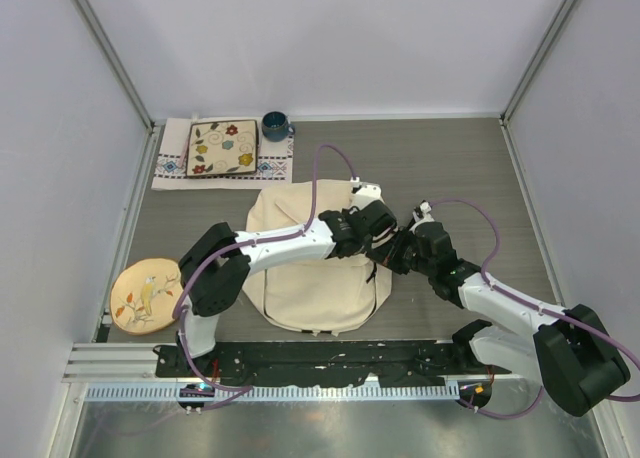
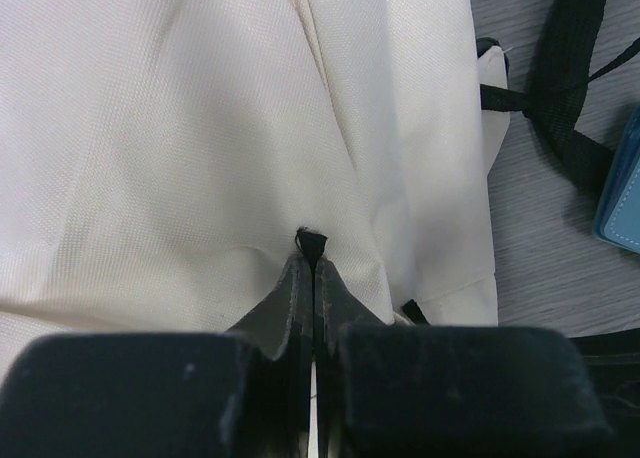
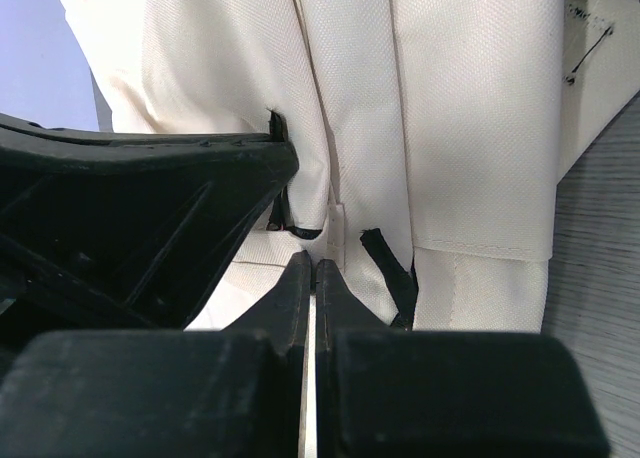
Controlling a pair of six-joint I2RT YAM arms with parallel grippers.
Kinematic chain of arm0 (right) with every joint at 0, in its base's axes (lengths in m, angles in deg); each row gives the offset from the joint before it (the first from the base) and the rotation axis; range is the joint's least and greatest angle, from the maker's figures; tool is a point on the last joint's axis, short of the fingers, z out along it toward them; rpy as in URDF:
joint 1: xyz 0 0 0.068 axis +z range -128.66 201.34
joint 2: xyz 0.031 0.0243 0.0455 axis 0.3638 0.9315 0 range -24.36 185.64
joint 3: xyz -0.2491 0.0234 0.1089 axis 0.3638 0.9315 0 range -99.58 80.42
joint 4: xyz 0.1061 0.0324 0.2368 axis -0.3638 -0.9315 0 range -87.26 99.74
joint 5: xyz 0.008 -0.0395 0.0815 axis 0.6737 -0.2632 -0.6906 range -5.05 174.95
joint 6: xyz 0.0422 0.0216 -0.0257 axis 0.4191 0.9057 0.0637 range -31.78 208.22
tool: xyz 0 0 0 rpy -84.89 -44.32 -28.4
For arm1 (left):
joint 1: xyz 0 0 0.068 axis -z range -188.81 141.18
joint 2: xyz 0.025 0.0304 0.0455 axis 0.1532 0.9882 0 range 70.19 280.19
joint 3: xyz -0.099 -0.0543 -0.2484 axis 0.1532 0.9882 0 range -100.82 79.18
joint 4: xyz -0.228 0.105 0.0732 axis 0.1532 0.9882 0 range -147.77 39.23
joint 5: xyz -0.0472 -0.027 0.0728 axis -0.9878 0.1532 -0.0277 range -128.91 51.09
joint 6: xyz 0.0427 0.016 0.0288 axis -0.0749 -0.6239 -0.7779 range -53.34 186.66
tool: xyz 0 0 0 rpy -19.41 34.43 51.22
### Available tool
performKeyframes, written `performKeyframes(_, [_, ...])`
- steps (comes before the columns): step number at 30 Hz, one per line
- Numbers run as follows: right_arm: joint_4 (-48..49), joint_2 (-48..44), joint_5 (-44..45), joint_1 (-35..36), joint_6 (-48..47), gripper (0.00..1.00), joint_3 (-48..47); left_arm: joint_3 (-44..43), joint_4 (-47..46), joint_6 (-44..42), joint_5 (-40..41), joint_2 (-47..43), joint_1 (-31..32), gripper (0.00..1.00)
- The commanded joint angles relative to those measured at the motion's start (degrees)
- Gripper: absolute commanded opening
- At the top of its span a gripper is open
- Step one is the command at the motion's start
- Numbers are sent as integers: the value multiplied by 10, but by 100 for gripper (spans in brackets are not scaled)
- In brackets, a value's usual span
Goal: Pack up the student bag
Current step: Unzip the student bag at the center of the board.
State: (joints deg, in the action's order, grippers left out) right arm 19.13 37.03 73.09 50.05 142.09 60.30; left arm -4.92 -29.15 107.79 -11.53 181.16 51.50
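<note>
The bag (image 1: 315, 278) lies flat in the middle of the counter (image 1: 450, 168), just ahead of the arm bases. The left hand (image 2: 313, 263) is down on its right part, pinched narrow on a small black tab (image 2: 312, 240), with the cloth puckered around it. The right hand (image 3: 315, 268) is closed too, tips against the bag's right edge beside the left hand; whether it grips anything I cannot tell.
</note>
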Motion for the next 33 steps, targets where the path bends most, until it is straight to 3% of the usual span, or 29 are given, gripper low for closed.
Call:
performKeyframes(1, [-4, -14, 4, 4, -13, 1, -14, -9, 28, -12, 15, 10, -3, 0])
performKeyframes(33, [-32, -21, 47, 5, -10, 1, -13, 154, 54, 34, 139, -191, -4, 0])
